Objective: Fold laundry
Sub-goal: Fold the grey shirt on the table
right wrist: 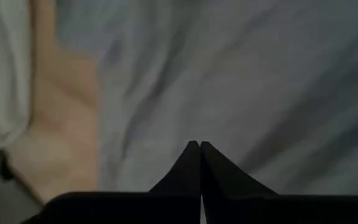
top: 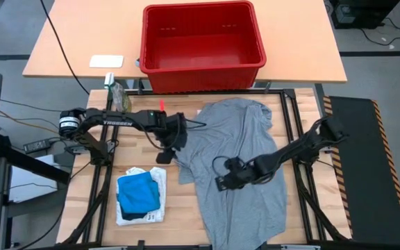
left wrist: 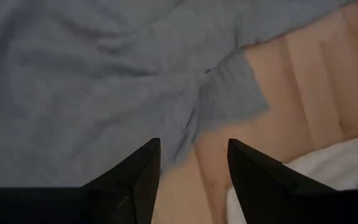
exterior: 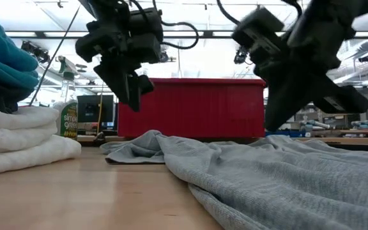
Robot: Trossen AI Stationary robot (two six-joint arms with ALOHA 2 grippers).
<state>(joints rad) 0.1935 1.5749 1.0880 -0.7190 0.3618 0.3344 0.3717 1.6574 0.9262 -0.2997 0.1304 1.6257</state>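
Grey shirt [top: 238, 163] lies spread and rumpled over the middle and right of the bench [top: 179, 208], its collar end toward the far edge beside the red basket [top: 201, 45]. I have the left gripper [top: 164, 157] raised above the shirt's left edge, fingers spread with nothing between them. My right gripper [top: 222, 182] hangs over the middle of the cloth, fingers pressed together, holding nothing that I can see. Folded pieces [top: 141, 196] are stacked at the near left corner. I judge the flattening step is in hand; next I need a pinch on that left sleeve hem.
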